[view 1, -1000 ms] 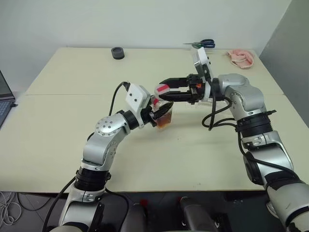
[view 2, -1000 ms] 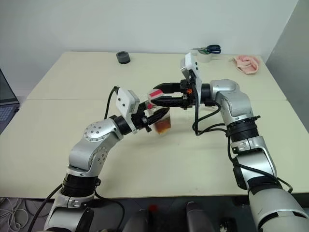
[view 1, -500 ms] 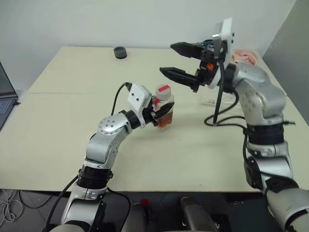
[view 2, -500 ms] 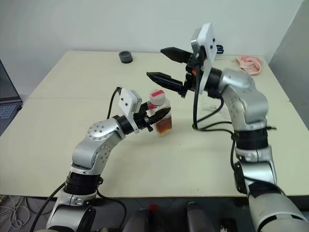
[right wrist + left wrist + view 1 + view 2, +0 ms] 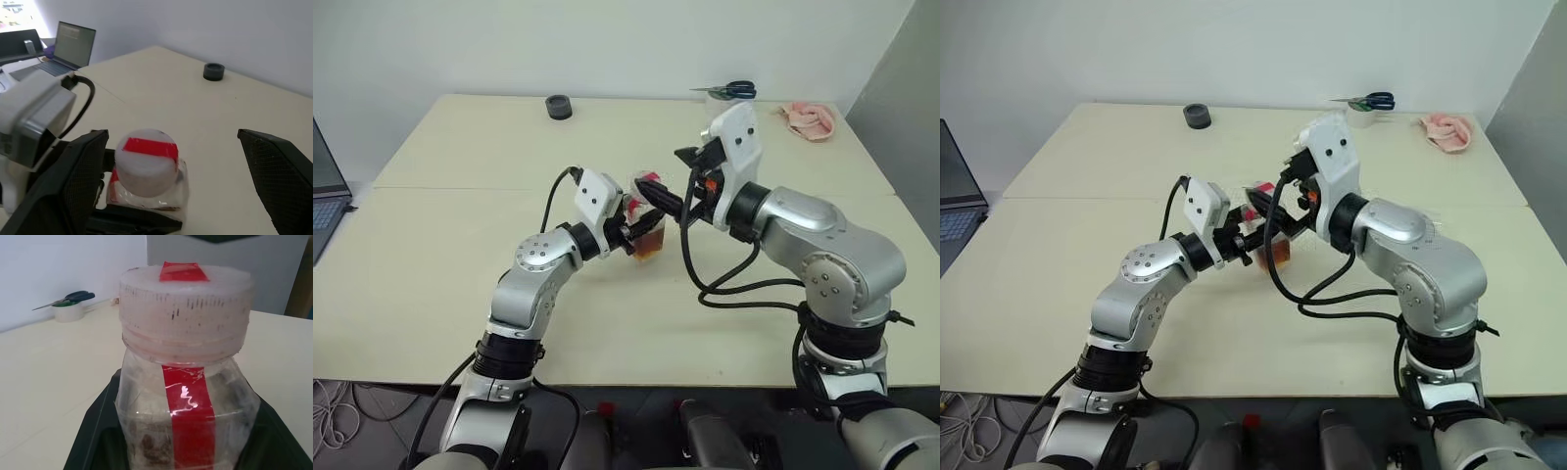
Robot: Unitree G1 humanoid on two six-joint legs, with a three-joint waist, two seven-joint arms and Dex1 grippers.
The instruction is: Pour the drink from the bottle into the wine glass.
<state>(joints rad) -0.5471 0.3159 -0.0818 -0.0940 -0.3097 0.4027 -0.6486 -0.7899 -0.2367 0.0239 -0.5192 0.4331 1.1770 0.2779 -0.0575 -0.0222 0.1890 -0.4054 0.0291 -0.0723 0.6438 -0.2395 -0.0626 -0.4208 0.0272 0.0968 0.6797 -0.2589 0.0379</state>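
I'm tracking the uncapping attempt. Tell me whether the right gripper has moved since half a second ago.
Yes. The right gripper has come down from above the table's far edge to the bottle, jaws open around its cap.

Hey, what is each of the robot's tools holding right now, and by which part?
The left tool is shut on the bottle, clamping its body below the cap. The right tool stands open around the cap and holds nothing.

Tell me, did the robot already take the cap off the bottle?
No, the cap with its red strip sits on top of the bottle, which the left gripper holds.
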